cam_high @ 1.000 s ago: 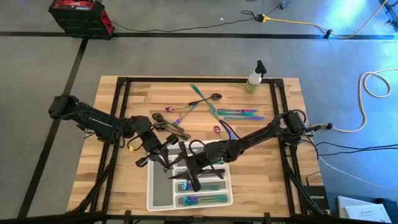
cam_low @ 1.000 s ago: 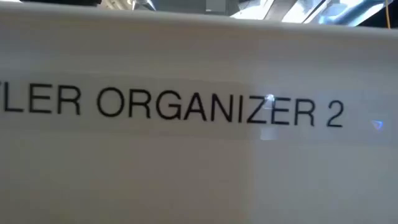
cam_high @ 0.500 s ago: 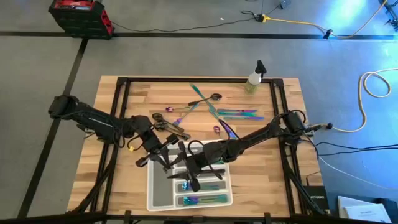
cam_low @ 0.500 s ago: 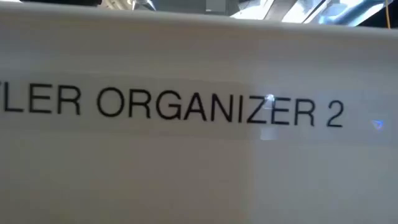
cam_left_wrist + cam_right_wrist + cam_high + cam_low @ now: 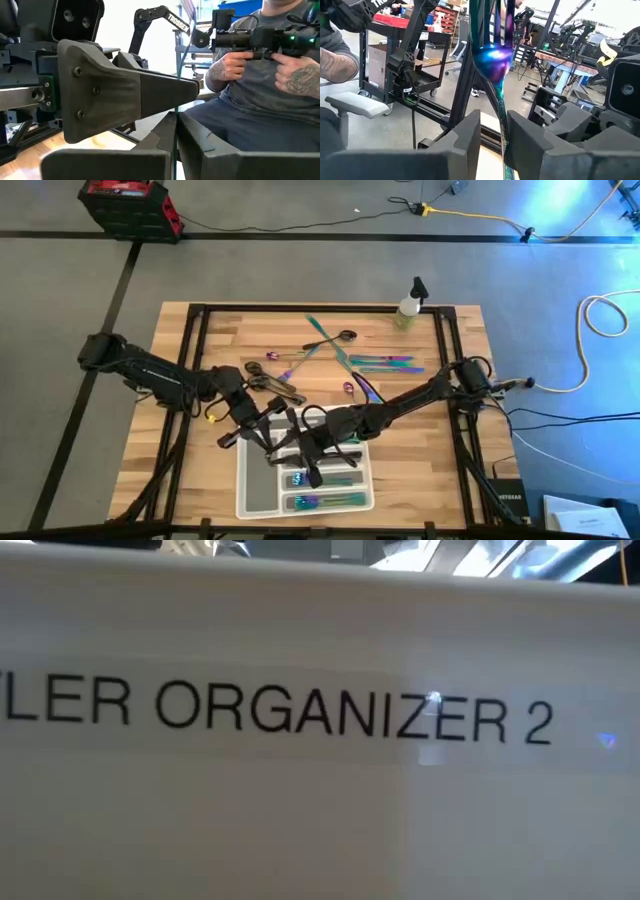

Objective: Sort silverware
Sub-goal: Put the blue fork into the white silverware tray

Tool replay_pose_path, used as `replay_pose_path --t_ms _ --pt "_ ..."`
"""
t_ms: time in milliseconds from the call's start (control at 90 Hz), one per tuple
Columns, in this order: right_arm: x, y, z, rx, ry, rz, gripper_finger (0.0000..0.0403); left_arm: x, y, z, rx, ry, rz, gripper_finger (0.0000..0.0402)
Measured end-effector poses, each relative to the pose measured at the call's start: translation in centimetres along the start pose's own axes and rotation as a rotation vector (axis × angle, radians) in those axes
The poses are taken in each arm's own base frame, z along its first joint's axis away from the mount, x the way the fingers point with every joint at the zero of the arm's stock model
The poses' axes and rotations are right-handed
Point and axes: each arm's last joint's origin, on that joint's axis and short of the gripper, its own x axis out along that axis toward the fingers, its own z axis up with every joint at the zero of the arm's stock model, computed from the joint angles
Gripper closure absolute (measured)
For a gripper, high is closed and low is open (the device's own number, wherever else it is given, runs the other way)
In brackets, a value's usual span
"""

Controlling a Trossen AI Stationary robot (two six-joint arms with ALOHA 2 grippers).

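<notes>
White tray wall (image 5: 320, 820): "LER ORGANIZER 2" | right gripper (image 5: 492, 131) jaws parted around iridescent fork (image 5: 492, 55) | left gripper (image 5: 175, 145) jaws: clamped on it

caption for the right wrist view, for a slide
Right gripper open around an iridescent fork, tines up, workshop behind.

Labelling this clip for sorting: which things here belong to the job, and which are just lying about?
Job: iridescent metal fork held upright in the left gripper; loose iridescent and dark silverware on the wooden table; translucent white compartment tray.
Lying about: small spray bottle; red toolbox.
</notes>
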Motion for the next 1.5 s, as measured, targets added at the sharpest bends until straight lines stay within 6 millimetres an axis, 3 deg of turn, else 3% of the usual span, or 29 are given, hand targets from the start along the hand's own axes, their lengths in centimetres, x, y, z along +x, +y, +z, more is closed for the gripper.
replay_pose_path --t_ms 411,744,1500 --pt "-0.02 -0.19 -0.14 -0.006 0.008 0.005 0.0328 0.0 -0.01 -0.07 -0.015 0.005 -0.001 0.0402" --pt "-0.02 -0.19 -0.15 -0.008 0.01 0.006 0.0398 0.0 0.0 -0.06 -0.02 0.006 -0.002 0.0402" --pt "-0.13 -0.02 -0.42 0.013 0.061 0.02 0.0401 -0.82 0.85 -0.84 0.0 0.068 0.039 0.0402"
